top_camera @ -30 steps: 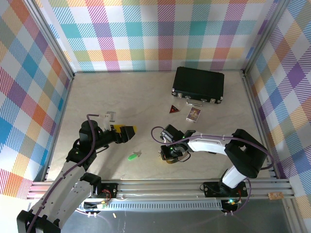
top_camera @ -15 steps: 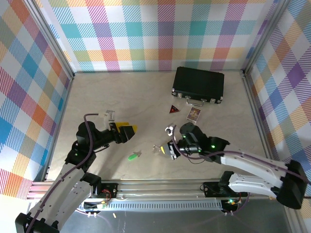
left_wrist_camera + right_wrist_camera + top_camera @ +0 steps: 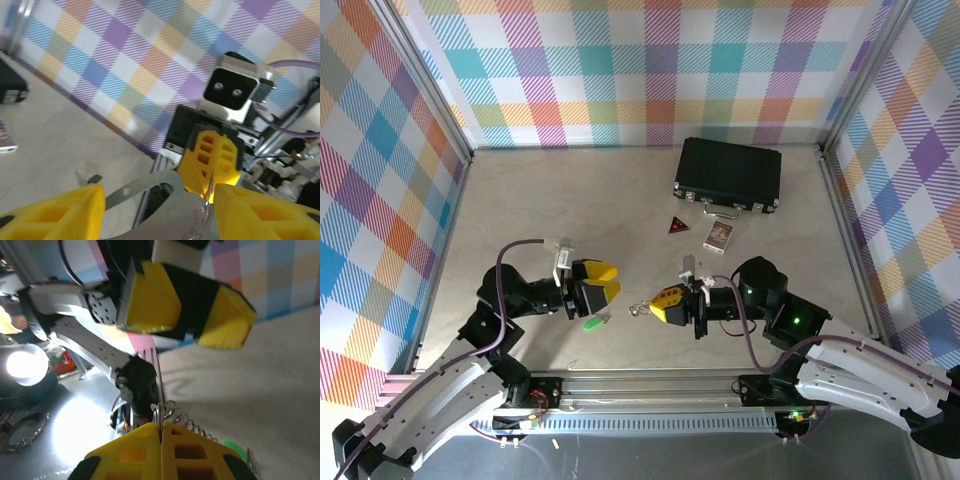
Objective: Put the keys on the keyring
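Observation:
My right gripper (image 3: 656, 305) points left above the table, shut on the keyring (image 3: 640, 308). In the right wrist view a thin metal ring and pale chain coils (image 3: 184, 419) stick out of the right gripper (image 3: 161, 427). My left gripper (image 3: 608, 286) faces it, a short way to its left. In the left wrist view a flat grey metal piece (image 3: 180, 215) reaches from the right gripper (image 3: 211, 186) into the gap of the left gripper (image 3: 159, 196), whose yellow fingers (image 3: 55, 215) stand apart. The green-headed key (image 3: 593, 322) lies on the table below the left gripper, and its head (image 3: 232, 447) shows beside the right fingers.
A black case (image 3: 728, 175) lies at the back right. In front of it sit a dark red triangle (image 3: 676, 226) and a small patterned card (image 3: 718, 235). An aluminium rail (image 3: 650, 385) runs along the near edge. Plaid walls (image 3: 380, 200) enclose the table.
The right gripper has lifted off the table with the keyring and turned to point left. The left gripper has moved right towards it, and its fingers have come closer together.

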Robot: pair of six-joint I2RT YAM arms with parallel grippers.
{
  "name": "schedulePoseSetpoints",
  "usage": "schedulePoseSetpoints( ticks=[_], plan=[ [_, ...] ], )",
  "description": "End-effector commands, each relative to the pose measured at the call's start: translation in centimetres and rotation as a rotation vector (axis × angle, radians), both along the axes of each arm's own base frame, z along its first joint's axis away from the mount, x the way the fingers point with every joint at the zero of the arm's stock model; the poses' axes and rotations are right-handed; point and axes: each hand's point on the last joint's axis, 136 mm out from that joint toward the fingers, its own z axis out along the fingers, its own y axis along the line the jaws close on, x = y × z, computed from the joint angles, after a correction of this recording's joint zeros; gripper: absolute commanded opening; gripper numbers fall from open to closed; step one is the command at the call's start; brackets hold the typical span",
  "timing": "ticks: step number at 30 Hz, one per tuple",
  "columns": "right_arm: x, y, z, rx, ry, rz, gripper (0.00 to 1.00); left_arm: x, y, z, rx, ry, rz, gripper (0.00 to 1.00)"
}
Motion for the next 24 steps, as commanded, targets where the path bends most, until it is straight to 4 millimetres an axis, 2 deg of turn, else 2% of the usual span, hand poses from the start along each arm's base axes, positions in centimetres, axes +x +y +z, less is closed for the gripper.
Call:
schedulePoseSetpoints(
  ticks=[1,7,10,13,19,24],
  plan=[
    [-1.4,-0.3,4.4,0.196,-0.134,0.064,0.00,-2.2,-0.2,3.8,-0.078,-0.151,-0.077,0.51],
    [-0.1,-1.0,5.8,0.253,-0.176,-0.039,0.00,-3.6,-1.4,4.4,-0.083,-0.188,-0.170,0.44],
    [0.7,-1.7,5.8,0.250,-0.204,-0.105,0.00,-4.1,-2.1,4.4,-0.067,-0.197,-0.200,0.42],
    [1.5,-2.2,5.6,0.236,-0.216,-0.171,0.00,-3.9,-2.7,3.5,-0.029,-0.197,-0.198,0.42],
    [3.0,-2.3,4.9,0.186,-0.202,-0.247,0.00,-4.2,-4.1,2.4,0.007,-0.189,-0.225,0.41],
    [4.1,-2.3,4.4,0.148,-0.195,-0.302,0.00,-4.9,-5.3,1.9,0.032,-0.191,-0.265,0.37]
  ],
)
